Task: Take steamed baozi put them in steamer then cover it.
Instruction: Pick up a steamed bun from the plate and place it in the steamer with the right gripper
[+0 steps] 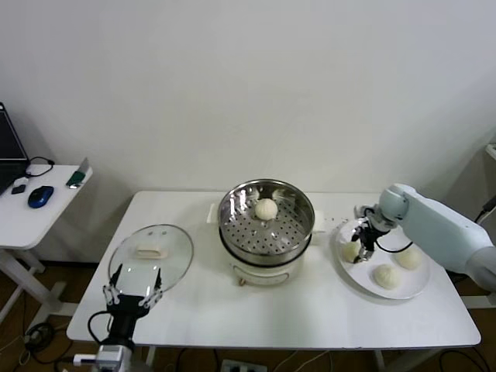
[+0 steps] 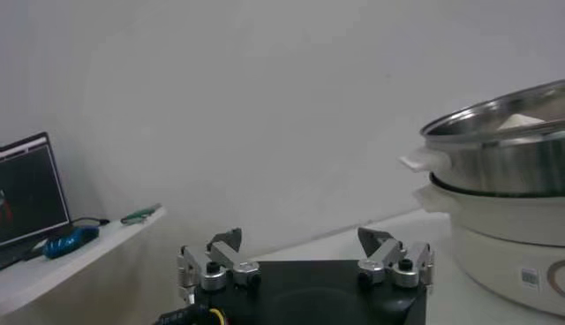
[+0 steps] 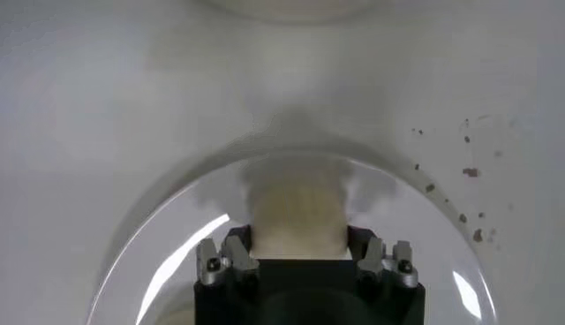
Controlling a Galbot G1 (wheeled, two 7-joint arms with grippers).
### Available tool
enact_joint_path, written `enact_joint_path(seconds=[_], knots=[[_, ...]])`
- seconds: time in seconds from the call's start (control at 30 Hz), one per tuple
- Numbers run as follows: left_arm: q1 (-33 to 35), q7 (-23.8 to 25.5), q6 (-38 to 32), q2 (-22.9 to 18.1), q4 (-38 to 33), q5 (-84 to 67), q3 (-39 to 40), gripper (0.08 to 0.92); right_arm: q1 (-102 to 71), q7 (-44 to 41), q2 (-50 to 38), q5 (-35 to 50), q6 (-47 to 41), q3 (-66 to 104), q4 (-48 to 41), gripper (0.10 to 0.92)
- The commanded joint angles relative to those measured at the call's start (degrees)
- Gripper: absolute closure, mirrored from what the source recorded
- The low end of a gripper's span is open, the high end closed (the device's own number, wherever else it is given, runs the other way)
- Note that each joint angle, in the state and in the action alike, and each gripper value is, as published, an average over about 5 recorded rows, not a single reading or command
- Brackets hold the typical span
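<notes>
1. Plain white wall behind a white table; side desk at the far left with a laptop edge and a blue mouse.
2. At the table's centre, the steamer: shiny perforated basket on a white pot base, uncovered.
3. One bun in so far: a single baozi resting on the perforated floor, toward the back of the basket.
4. Three steamed baozi left on the white plate to the right of the steamer: one under the gripper, one at the plate's front, one farther right.
5. The cover lying flat on the table to the left of the steamer, handle up, untouched.
6. Judged roughly a quarter through the loading; three transfers and the covering not yet done.
7. Right gripper down on the plate; in the right wrist view, right gripper with jaws set on either side of the leftmost bun, fingers against its flanks, seemingly clamped on it.
8. Left gripper parked well above the table's front-left edge, just before the cover; jaws wide apart, holding nothing.
</notes>
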Motion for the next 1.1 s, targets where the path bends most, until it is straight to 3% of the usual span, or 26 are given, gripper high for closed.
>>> enact_joint_path(seconds=[0.03, 0.37, 0.67, 1.1], knots=[[0.1, 0.0, 0.0, 0.5, -0.1, 0.0, 0.2, 0.177, 12.1, 0.2, -2.3, 9.1, -1.2, -8.6, 3.2, 0.337], [1.1, 0.2, -0.5, 2.4, 0.3, 0.2, 2.2, 0.177, 41.0, 0.3, 1.7, 29.8, -3.4, -31.5, 7.5, 0.33], [1.1, 0.3, -1.2, 3.2, 0.3, 0.7, 4.0, 0.177, 47.0, 3.2, 8.8, 42.1, -7.7, -35.9, 13.9, 0.33], [2.1, 0.8, -2.0, 4.4, 0.0, 0.2, 5.0, 0.177, 38.0, 9.6, 22.4, 44.7, -11.5, -33.5, 15.9, 0.33]])
